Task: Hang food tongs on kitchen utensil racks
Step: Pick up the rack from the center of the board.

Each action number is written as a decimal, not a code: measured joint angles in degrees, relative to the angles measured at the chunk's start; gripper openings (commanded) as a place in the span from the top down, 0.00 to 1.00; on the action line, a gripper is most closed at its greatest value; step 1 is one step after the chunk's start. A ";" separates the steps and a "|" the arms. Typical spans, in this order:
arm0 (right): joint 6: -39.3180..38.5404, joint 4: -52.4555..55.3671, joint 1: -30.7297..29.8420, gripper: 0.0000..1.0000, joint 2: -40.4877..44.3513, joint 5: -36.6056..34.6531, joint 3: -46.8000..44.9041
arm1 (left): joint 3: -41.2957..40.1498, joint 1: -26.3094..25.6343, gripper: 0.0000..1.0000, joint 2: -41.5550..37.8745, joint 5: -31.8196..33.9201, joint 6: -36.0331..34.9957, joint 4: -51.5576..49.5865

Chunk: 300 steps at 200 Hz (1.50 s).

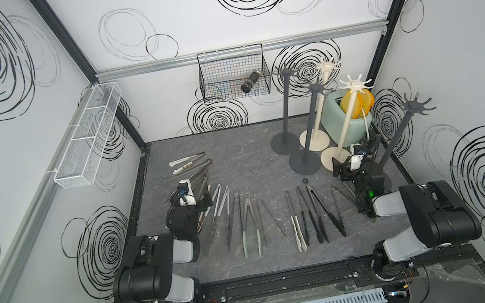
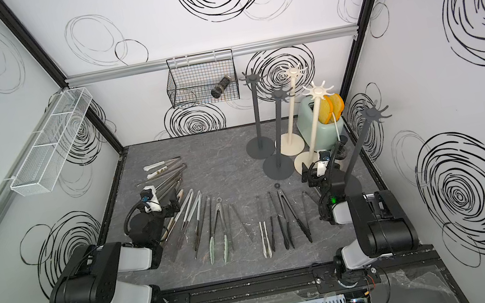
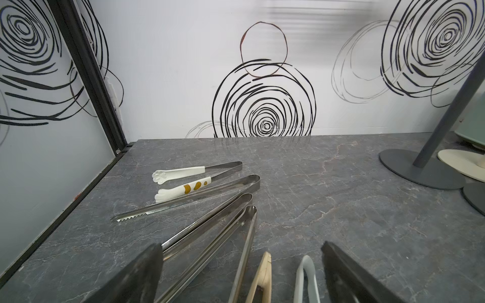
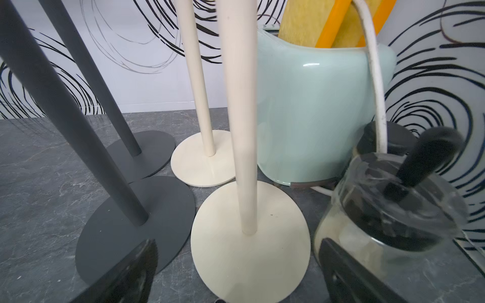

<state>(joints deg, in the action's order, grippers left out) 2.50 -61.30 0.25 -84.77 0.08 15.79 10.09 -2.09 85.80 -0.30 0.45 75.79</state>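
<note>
In both top views the food tongs point(image 1: 299, 235) lie fanned across the front and left of the grey table point(image 1: 246, 161). The kitchen utensil racks point(image 1: 304, 165) stand clustered at its far right.

In the left wrist view, the left pincer point(image 3: 241, 248) is spread open, gripping nothing, low over steel tongs.

In the right wrist view, the right pincer point(image 4: 237, 245) is likewise open, just before a cream rack's base. A glass jar point(image 4: 388, 215) sits beside it, with a mint toaster point(image 4: 315, 118) behind.

No readable text, labels or numbers anywhere.
</note>
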 measured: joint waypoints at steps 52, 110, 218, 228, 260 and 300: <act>0.00 0.00 0.00 0.02 0.00 0.00 0.00 | 0.00 0.00 0.03 0.02 0.20 0.00 0.02; 0.00 0.02 0.00 0.02 0.00 0.00 0.00 | 0.00 1.44 0.03 0.02 -1.84 0.35 0.09; 0.17 1.86 0.00 0.08 1.03 -0.22 0.04 | 0.28 0.96 0.03 -0.96 1.36 1.05 -2.78; 0.52 5.07 0.00 0.08 3.34 -0.72 0.17 | 0.50 0.90 0.03 -2.86 3.61 1.55 -4.76; 2.43 14.10 -0.90 0.08 13.35 -3.15 1.38 | 2.54 -1.09 0.03 -9.35 16.02 3.72 -10.69; 4.55 32.83 -10.62 0.10 18.56 -11.74 8.79 | 10.23 -4.70 0.03 -15.17 34.97 9.35 -24.35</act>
<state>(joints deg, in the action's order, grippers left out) 7.05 -28.47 -10.37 -66.22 -11.66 24.58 20.32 -6.79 70.63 34.68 9.80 51.44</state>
